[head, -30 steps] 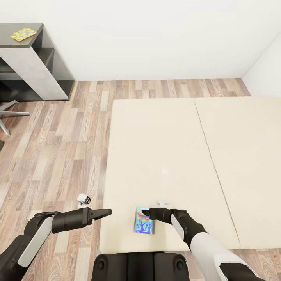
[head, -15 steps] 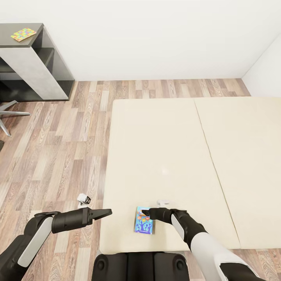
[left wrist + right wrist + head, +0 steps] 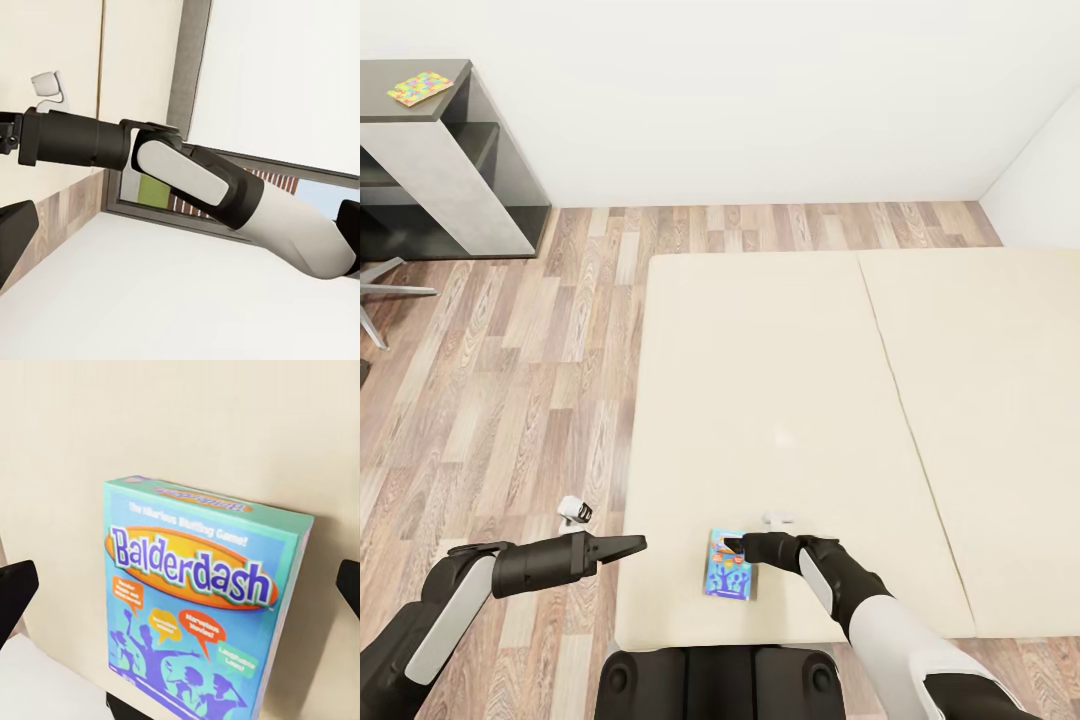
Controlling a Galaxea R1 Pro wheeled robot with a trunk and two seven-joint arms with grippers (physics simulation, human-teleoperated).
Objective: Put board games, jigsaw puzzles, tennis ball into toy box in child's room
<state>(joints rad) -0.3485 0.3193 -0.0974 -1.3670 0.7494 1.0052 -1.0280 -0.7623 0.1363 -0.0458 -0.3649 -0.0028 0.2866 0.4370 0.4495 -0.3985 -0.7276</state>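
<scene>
Seen from the head camera: a small blue board game [image 3: 728, 577] lying flat on the beige bed [image 3: 780, 400], close to the near edge of the left mattress half, with the right gripper [image 3: 734, 548] directly over its far end. Hard to judge from there whether the fingers touch the box. Closer up, from the right wrist camera: the same box [image 3: 202, 607] with "Balderdash" readable on its teal and blue lid, resting on the mattress [image 3: 180, 427], and the two dark fingertips [image 3: 15, 596] at opposite edges of the picture, set wide apart and well clear of the box sides, gripping nothing. Also from the head view, out of reach of both wrist cameras: a multicoloured jigsaw puzzle [image 3: 419, 88] on the grey top of the table [image 3: 445, 140] in the far left corner, beside a wood plank floor [image 3: 510, 400] and a white wall [image 3: 760, 90]. Left gripper [image 3: 632, 544] held out over the floor just beside the bed's left edge, tapering to a narrow point; cannot tell whether spread or closed, and nothing visible in it. From the left wrist camera: the right arm [image 3: 195, 180] stretched across, a dark fingertip [image 3: 15, 232] at the edge, and a window frame [image 3: 187, 75] behind.
</scene>
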